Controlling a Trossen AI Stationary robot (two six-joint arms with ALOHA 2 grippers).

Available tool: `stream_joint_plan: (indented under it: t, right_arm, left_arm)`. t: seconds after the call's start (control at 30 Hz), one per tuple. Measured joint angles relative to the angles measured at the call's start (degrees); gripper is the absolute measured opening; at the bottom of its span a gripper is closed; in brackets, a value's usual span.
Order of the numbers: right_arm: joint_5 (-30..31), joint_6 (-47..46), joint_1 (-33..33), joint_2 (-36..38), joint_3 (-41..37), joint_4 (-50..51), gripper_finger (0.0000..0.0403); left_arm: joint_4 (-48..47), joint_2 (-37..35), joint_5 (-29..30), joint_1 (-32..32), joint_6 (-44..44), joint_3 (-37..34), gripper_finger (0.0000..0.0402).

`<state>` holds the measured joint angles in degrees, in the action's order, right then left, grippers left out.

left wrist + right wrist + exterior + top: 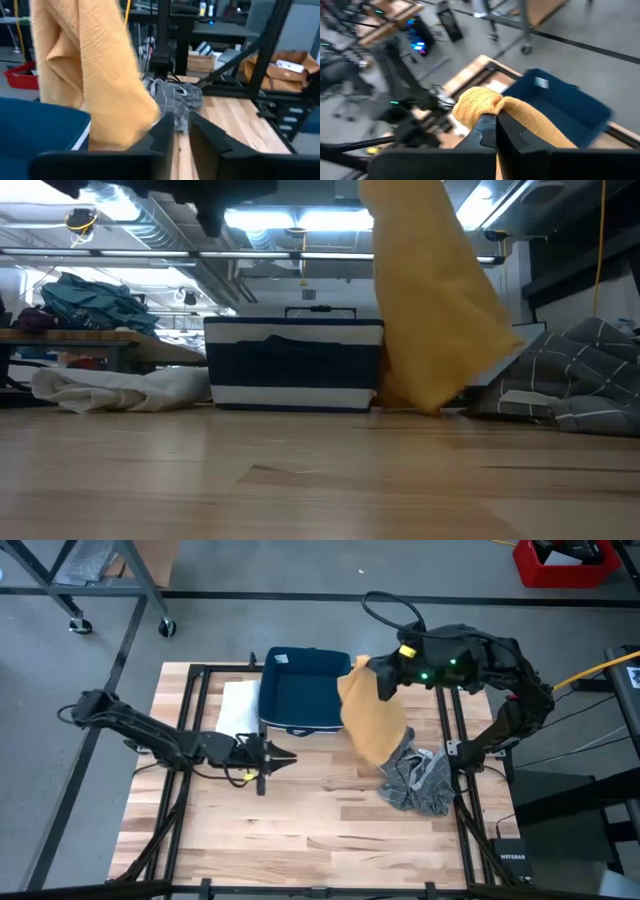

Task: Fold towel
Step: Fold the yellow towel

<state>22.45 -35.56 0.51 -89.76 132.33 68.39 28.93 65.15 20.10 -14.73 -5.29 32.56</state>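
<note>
Above the bin (300,690), right pincer (378,668) pinches yellow towel (372,720).

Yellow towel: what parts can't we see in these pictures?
- Yellow towel: low view's upper edge cuts off its top, so the right gripper holding it is out of that view.
- Grey checked cloth: the towel covers part in the high view.
- Blue bin: inside hidden in the low view by its wall.
</note>
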Motion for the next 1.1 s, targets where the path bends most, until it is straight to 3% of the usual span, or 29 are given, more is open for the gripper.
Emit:
stream_joint_plan:
  t: [0.27, 0.57, 0.83, 0.93, 1.1]
  right_arm:
    - [-6.99, -0.16, 3.81, -0.12, -0.02, -3.54, 0.0]
    - [-8.45, -1.18, 10.74, -0.74, -0.02, -0.29, 0.0]
    - [-1.64, -3.73, 15.5, -0.85, -0.04, 1.15, 0.0]
    - [-0.98, -3.83, 16.13, -0.85, -0.04, 1.15, 0.0]
    - [-0.16, -3.83, 16.13, -0.85, -0.04, -0.08, 0.0]
  left_arm:
    - [12.52, 7.29, 0.48, 3.71, 3.89, 0.0, 0.0146]
    - [12.27, 7.97, -0.91, 3.2, 1.02, 0.0, 0.0159]
    - [7.29, 7.95, -8.78, -2.95, -6.39, 0.0, 0.0159]
    - [2.23, 7.95, -12.0, -5.72, -8.33, 0.0, 0.0159]
    - [-9.57, 7.95, -12.49, -9.39, -8.86, 0.0, 0.0159]
